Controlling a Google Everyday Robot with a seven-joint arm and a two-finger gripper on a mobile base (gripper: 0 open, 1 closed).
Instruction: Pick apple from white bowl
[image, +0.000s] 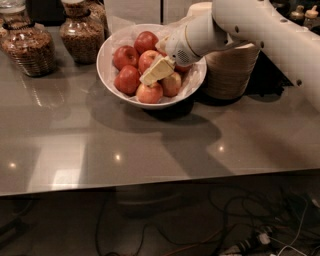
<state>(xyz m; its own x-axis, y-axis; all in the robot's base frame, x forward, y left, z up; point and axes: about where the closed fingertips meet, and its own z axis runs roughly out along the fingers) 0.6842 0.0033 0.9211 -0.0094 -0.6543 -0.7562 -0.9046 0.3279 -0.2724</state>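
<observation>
positioned with tool (157, 70) low inside white bowl (103, 62), right at apple (145, 58) mid-pile. cannot tell whether clenched or released. not lifted out yet; likely grasp, lift remaining.

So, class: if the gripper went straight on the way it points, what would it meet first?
Probably the red apple down-left of the gripper in the bowl, though depth is unclear.
</observation>
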